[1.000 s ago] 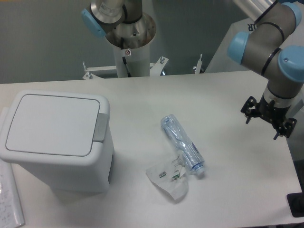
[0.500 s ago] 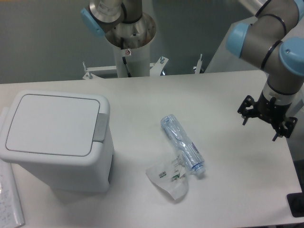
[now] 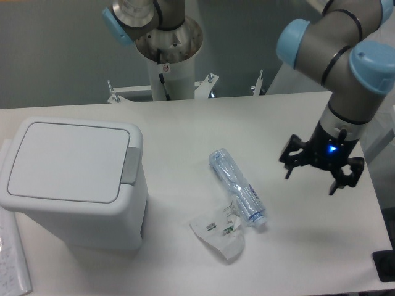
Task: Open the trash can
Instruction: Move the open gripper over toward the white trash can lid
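White boxy trash can (image 3: 74,185) on bench (image 3: 185,129), flat lid shut, grey tab (image 3: 130,166) beside lid. End effector (image 3: 321,169) spread wide, holding nothing.

Work surface and backdrop
A flat white rectangular table (image 3: 185,132) fills the view under even light; a plain grey wall (image 3: 55,49) spans 10 to 1 o'clock behind it.

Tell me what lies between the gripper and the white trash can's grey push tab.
The crushed clear plastic bottle and a crumpled wrapper lie on the table roughly between the open black gripper and the large white trash can. Both are low and flat, so passing above them toward the grey tab looks unobstructed.
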You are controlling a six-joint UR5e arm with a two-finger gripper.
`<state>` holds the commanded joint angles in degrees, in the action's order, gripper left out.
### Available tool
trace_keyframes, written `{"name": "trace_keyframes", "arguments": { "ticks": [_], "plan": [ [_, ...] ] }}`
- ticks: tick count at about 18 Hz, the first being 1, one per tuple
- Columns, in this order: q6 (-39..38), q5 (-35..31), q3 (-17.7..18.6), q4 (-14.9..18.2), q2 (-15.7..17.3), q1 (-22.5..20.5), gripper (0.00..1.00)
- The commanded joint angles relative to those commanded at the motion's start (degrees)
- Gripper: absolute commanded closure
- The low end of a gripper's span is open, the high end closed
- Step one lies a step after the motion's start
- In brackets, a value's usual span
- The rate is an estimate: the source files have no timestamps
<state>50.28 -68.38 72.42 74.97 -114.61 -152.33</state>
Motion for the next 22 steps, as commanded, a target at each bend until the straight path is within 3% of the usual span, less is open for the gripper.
{"name": "trace_keyframes", "arguments": {
  "ticks": [3,6,9,15,22],
  "plan": [
    [-5.5,1.6,0.1,-0.4,1.4,2.9,0.0],
    [-11.8,9.2,0.0,-1.9,3.0,4.5,0.0],
    [-20.1,9.9,0.1,-4.7,4.3,5.8,0.0],
    [-24.0,12.0,3.7,-4.9,8.1,8.5,0.0],
    [-26.5,12.7,4.2,-6.9,8.4,10.2,0.0]
  ]
}}
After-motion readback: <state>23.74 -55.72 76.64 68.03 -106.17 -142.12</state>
